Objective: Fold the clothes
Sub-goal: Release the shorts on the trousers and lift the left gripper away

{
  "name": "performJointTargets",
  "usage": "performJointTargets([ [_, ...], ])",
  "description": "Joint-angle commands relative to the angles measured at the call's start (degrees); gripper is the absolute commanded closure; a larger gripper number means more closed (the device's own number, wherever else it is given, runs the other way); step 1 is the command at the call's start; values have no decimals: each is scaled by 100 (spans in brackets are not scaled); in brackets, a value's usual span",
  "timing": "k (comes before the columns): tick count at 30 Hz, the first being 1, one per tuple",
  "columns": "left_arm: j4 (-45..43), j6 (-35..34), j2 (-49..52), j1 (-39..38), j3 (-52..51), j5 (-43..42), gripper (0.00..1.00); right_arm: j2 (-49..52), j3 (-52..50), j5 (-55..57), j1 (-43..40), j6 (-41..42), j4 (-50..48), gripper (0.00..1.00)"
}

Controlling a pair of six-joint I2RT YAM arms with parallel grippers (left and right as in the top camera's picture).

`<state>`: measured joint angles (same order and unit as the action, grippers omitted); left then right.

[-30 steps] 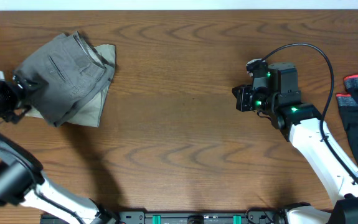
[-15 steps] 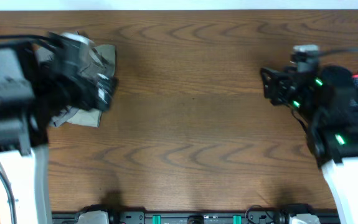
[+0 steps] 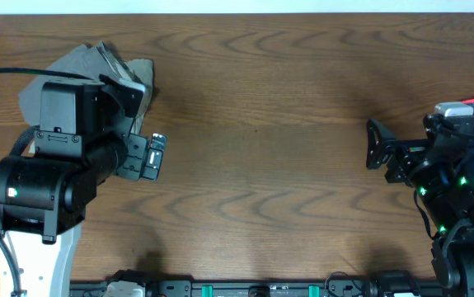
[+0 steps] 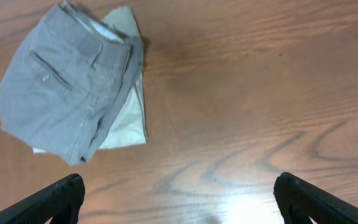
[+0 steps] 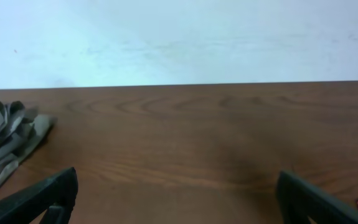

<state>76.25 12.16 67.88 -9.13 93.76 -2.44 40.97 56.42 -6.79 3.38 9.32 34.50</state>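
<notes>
Grey shorts [image 4: 66, 93] are found folded on beige shorts [image 4: 127, 121] at the far-left corner, long axis slanted. They lie beyond and left of the left gripper [image 4: 179, 196], fingers spread; the right gripper [image 5: 179, 196], likewise spread, is well apart.

Grey shorts [image 4: 60, 93], pale waistband lining; beige garment [image 4: 129, 124]; table [image 4: 259, 74] dark brown, wavy woodgrain.

No text, label, brand, number or sign can be read in any of the three views.
</notes>
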Motion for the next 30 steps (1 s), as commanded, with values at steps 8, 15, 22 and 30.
performJointTargets([
  [8,46,-70,24,-33,-20,164,2,46,46,98,-42,26,514,1],
  [15,44,-70,-7,-33,-20,164,2,46,46,98,-42,26,1414,1],
  [22,52,-70,-798,319,-105,164,2,46,46,96,-42,26,2258,1],
  [30,-2155,85,-2238,1178,-1687,-297,2,46,46,96,-42,26,2712,1],
])
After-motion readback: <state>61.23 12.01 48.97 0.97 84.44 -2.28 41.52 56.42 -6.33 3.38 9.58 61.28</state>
